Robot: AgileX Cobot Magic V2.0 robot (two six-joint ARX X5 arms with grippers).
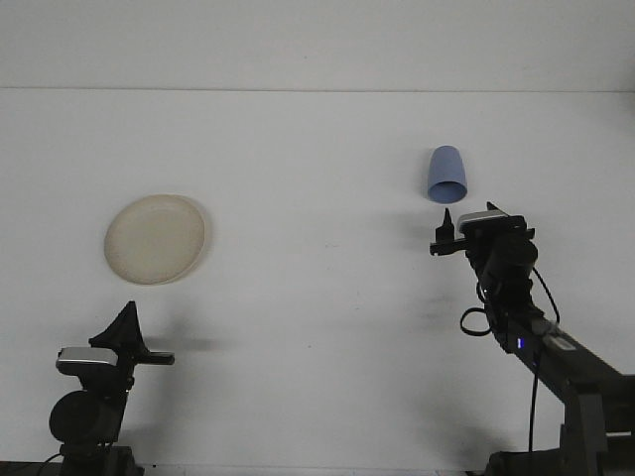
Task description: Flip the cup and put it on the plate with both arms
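Observation:
A blue cup (446,176) lies on its side at the back right of the white table, its open mouth facing me. A cream plate (156,238) sits flat at the left. My right gripper (468,212) is stretched out just short of the cup's mouth, open and holding nothing, with one fingertip (447,214) showing clearly to the left of the wrist camera. My left gripper (127,313) rests low at the front left, below the plate, with its fingers together in a single point.
The table's far edge (317,90) meets a plain white wall. The right arm's links and cable (531,342) run back to the lower right corner.

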